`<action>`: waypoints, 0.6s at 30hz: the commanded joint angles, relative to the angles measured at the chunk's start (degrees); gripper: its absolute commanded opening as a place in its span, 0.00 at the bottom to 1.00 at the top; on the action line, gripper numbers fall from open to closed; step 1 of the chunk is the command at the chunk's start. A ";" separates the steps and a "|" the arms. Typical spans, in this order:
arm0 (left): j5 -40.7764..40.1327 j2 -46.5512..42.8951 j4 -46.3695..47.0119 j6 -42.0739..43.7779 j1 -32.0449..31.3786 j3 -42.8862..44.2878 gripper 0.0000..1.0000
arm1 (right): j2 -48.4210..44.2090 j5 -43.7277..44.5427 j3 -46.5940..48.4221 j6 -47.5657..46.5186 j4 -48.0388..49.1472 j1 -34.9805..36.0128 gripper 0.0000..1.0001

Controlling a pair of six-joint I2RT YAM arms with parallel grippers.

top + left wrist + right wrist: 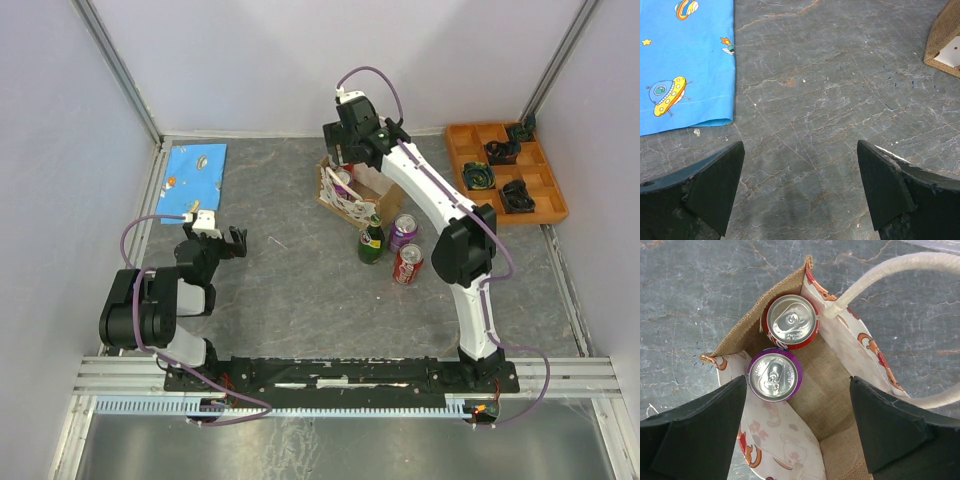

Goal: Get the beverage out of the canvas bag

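The canvas bag point(345, 192) stands open at the table's back middle; its tan corner point(945, 37) shows in the left wrist view. Looking straight down into the bag point(830, 390), I see a red can point(791, 321) and a purple can point(774, 375) upright side by side against one wall. A white handle point(875, 277) loops over the rim. My right gripper point(797, 390) hangs open above the bag's mouth, holding nothing; from above it point(343, 163) sits right over the bag. My left gripper point(800, 155) is open over bare table, far left of the bag point(222, 240).
A green bottle point(372, 240), a purple can point(403, 232) and a red can point(408, 263) stand on the table just in front of the bag. An orange compartment tray point(505, 170) sits at the back right. A blue patterned cloth point(193, 180) lies at the back left.
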 commanded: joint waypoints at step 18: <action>-0.95 0.10 3.43 0.87 0.16 0.45 0.99 | 6.59 -9.15 2.75 1.72 -0.53 -0.06 0.99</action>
